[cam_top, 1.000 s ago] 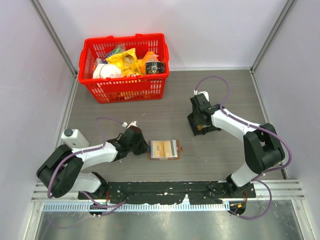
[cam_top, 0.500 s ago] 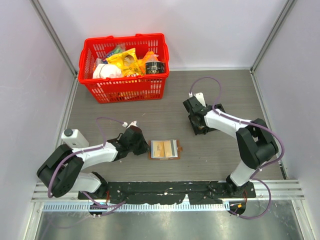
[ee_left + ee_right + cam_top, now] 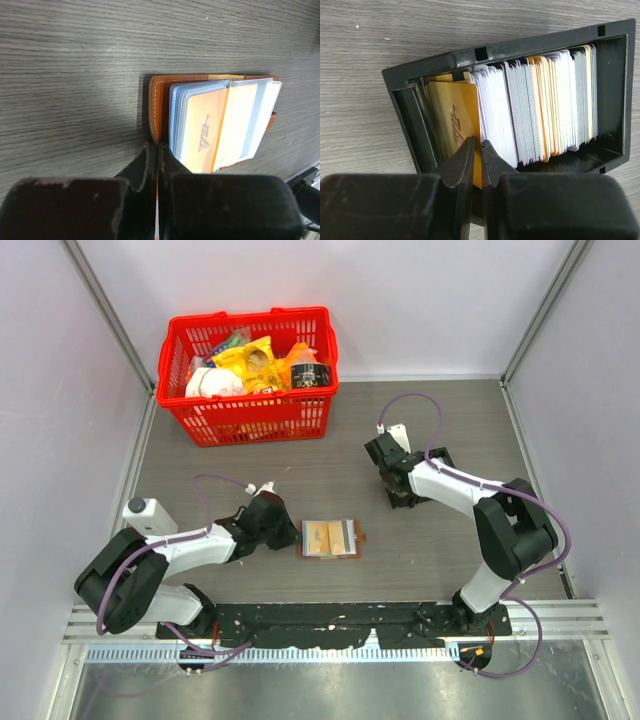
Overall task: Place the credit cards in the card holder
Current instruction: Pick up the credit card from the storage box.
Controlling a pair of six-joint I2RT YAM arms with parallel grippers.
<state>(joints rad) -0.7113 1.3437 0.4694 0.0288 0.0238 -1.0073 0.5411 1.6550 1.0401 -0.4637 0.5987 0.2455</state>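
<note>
- Table (image 3: 330,440): a grey wood-grain surface, walled by pale panels on three sides.
- Card holder (image 3: 330,538): a brown leather bifold, laid open and flat near the middle of the table, with a snap tab at its right edge; in the left wrist view (image 3: 215,120) clear sleeves are seen inside it, with yellow-orange cards behind them.
- Left tool (image 3: 157,150): fingers are pressed together on the brown leather edge of the card holder, at its left side as seen from above (image 3: 283,530).
- Black box tray (image 3: 510,100): an open-top container set on the table well to the right of the card holder, beyond it (image 3: 405,490).
- Credit cards (image 3: 540,105): a dense row is stood on edge inside the black box tray, in white, grey and yellow-orange.
- Yellow-orange card (image 3: 452,125): placed at the left end of the row and marked with raised lettering.
- Right tool (image 3: 476,150): lowered into the tray, its fingers nearly together and pinching the edge of the yellow-orange card.
- Red basket (image 3: 250,415): set at the far left of the table, filled with packaged goods.
</note>
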